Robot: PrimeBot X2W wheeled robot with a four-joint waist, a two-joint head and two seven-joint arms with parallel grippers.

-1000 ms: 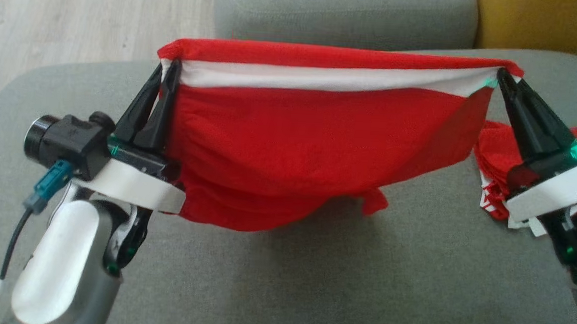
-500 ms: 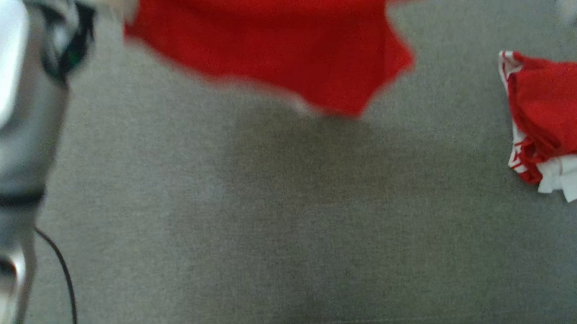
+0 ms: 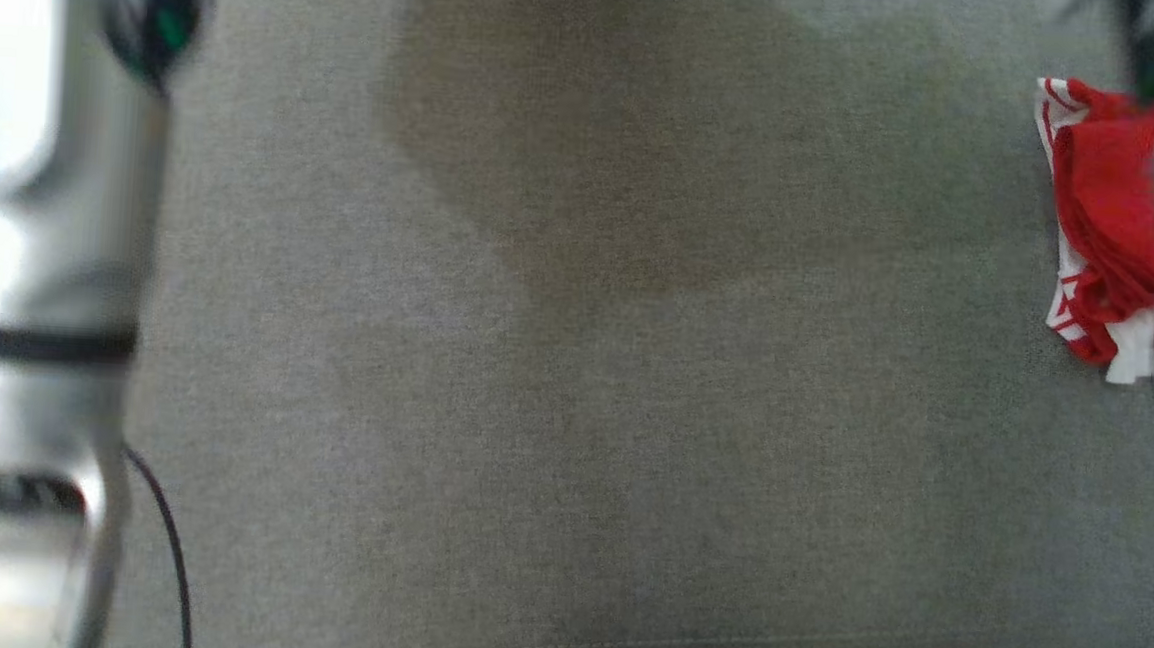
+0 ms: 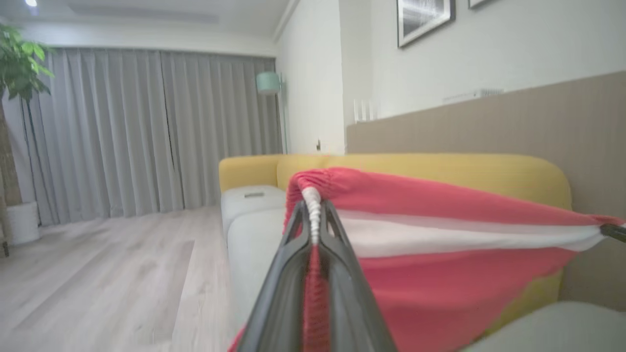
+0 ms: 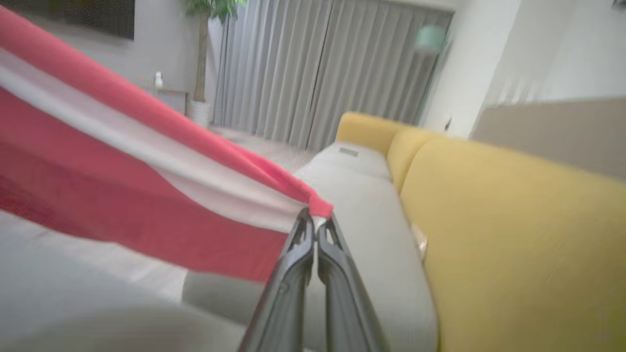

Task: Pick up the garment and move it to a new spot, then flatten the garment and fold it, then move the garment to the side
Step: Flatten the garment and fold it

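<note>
Black left claw [image 4: 313,206]; forearm [image 3: 32,231] seemingly silver.

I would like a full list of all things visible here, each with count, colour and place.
held garment: 1, red with white band, stretched in the air
second garment: 1, red and white, lying on the seat
sofa seat: 1, grey, below the garments
sofa back: 1, yellow, behind the seat
curtains: 1 set, grey, far end of room
plant: 1, green, beside curtains
left claw: 1, dark, shut on held garment
right claw: 1, dark, shut on held garment
</note>
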